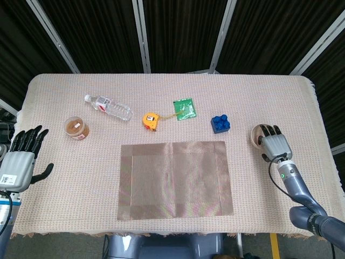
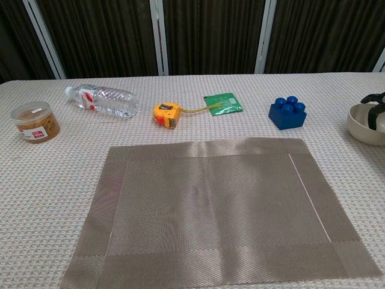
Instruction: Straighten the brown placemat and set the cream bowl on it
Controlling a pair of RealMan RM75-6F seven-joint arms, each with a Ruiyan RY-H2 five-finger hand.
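Nearest the robot, the brown placemat is lying flat on the desk, its edges running roughly square with the desk's front edge; in the chest view its near corners are lying close to the bottom of the frame. At the far left edge the left robot hand is hovering off the side of the desk with fingers spread and nothing in them, and it is showing only in the head view. On the right, the right robot hand is covering the cream bowl, its fingers reaching over the rim into the bowl; most of the bowl is hidden beneath it, and the chest view is catching only dark fingertips at the frame's edge, so whether the bowl is actually gripped cannot be told. The bowl is sitting well apart from the placemat, to its right. Farther back are lying a brown-lidded jar, an orange tape measure, a blue block, a green packet, and a clear bottle on its side.
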